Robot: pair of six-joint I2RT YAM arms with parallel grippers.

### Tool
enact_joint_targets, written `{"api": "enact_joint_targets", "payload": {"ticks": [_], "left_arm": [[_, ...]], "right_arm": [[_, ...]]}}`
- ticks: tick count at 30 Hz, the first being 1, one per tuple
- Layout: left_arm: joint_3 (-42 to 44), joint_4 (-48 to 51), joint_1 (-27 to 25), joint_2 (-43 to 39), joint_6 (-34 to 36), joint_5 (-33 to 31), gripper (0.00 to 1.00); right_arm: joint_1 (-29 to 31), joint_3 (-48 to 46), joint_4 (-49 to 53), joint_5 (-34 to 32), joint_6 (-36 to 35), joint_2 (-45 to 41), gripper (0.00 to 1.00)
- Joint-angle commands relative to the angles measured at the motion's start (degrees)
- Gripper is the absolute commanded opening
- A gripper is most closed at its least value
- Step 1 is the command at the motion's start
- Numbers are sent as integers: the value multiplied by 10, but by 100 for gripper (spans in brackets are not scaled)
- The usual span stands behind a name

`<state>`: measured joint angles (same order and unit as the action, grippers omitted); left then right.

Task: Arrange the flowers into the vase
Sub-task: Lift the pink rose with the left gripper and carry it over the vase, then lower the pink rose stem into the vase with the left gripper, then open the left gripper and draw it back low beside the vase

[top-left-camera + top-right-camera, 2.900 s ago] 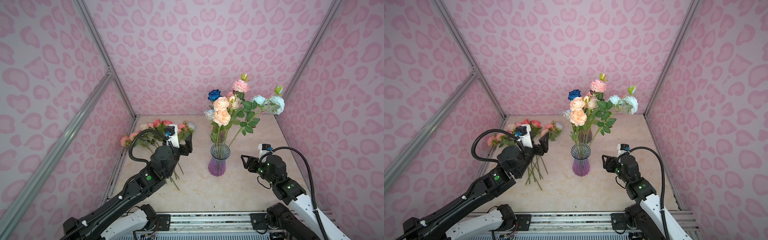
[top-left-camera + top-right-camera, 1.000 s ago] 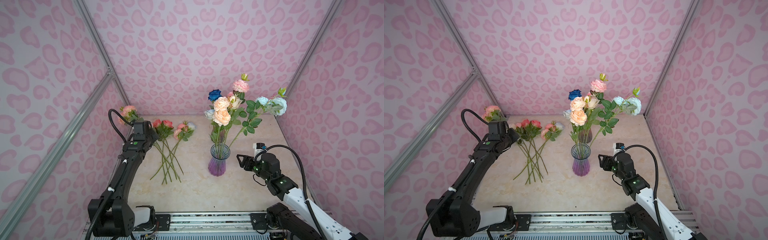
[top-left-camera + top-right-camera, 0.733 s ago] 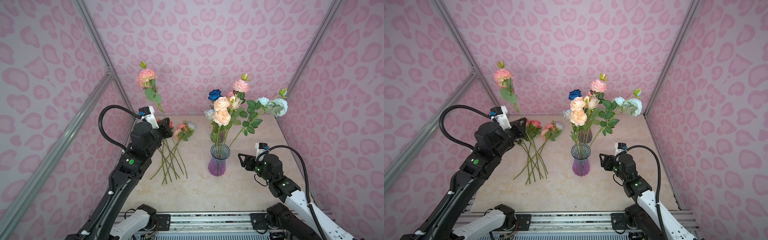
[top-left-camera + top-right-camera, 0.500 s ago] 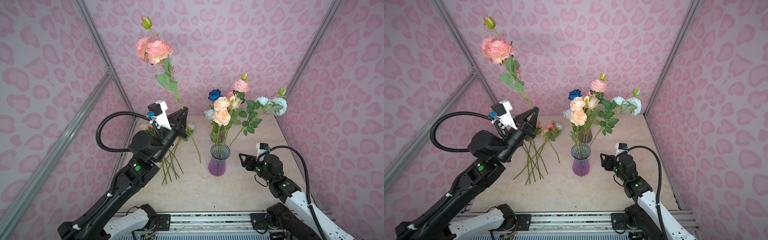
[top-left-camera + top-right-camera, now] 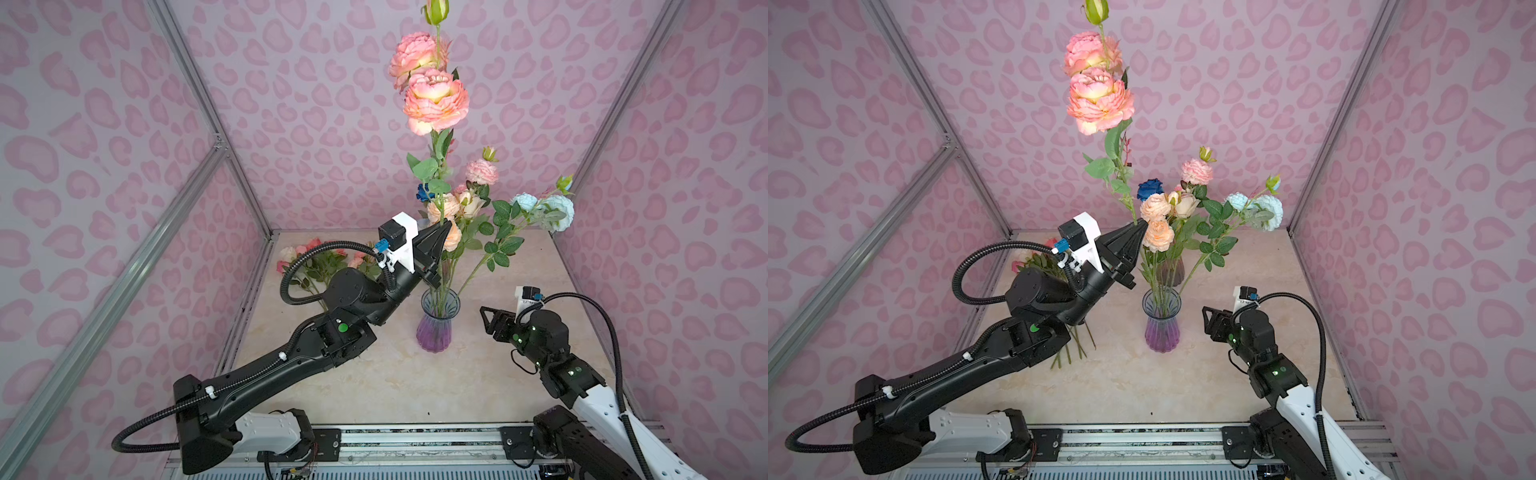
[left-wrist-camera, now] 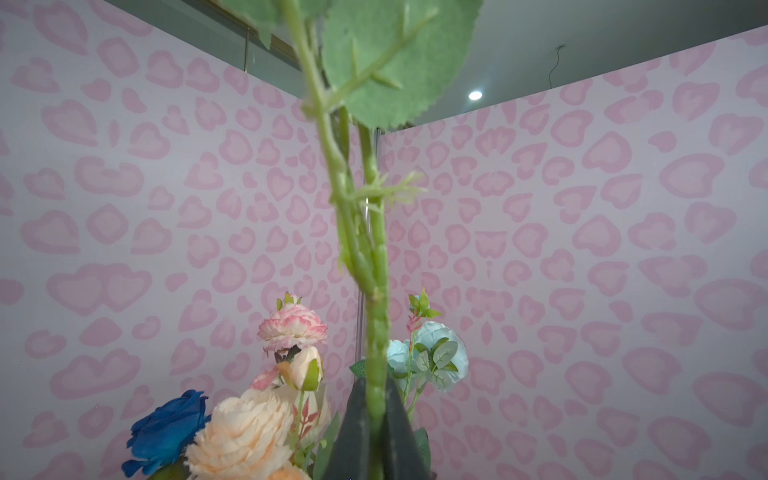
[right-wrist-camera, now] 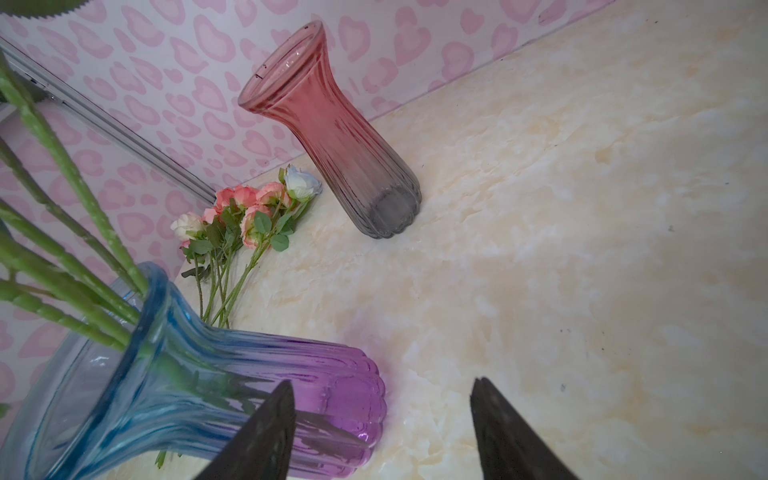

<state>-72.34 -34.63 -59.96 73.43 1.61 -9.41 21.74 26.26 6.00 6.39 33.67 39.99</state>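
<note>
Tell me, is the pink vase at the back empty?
Empty. The pink vase has no stems inside; you can see clear through its glass.

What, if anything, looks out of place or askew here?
Nothing is spilled or broken. The pale blue flowers lean far out of the purple vase toward the right wall. A second, empty reddish vase stands behind it. Loose flowers lie on the table.

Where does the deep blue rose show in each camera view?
In a top view: deep blue rose centre, partly behind the held pink rose stem.
In a top view: deep blue rose right of that stem.
Left wrist: deep blue rose beside the peach rose.
Right wrist: not in it.
Landmark: peach rose adjoining it.
</note>
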Motion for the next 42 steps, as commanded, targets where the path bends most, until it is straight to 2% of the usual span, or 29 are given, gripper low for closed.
{"api": "enact_joint_targets", "payload": {"ticks": [1, 8, 14, 18, 19, 21, 23, 29, 32, 35, 37, 39, 40, 42], "left_arm": [[1, -44, -8, 16, 23, 0, 3], [49, -52, -9, 31, 43, -26, 3], [97, -41, -10, 44, 32, -54, 5], [116, -20, -13, 39, 26, -61, 25], [119, -15, -15, 35, 24, -64, 27], [128, -5, -16, 23, 22, -66, 40], [134, 3, -16, 14, 21, -69, 49], [170, 35, -19, -47, -7, -89, 55], [215, 52, -19, -96, -32, -131, 55], [270, 111, -17, -147, -78, -207, 55], [324, 155, 0, -180, -144, -224, 57], [361, 214, 24, -197, -216, -219, 58], [371, 266, 40, -198, -273, -223, 59], [401, 289, 70, -190, -352, -163, 59]], "right_arm": [[0, -1, 9, -3, -2, -3, 68], [-2, -2, 15, -1, -3, -10, 68], [-2, -6, 14, 7, 0, -10, 68], [-2, -7, 12, 14, 0, -1, 69], [-2, -6, 13, 16, -2, 0, 70], [-2, -3, 15, 21, -6, 5, 71], [-1, -2, 15, 23, -9, 8, 72], [27, -8, 20, 1, -14, 5, 74], [33, -9, 24, -9, -9, 6, 74], [33, -4, 36, -20, -4, 6, 74], [33, -2, 45, -28, -3, 0, 74], [32, 0, 57, -40, 0, -7, 74], [32, 1, 64, -48, 2, -11, 74], [32, -1, 69, -56, 8, -19, 74]]}}
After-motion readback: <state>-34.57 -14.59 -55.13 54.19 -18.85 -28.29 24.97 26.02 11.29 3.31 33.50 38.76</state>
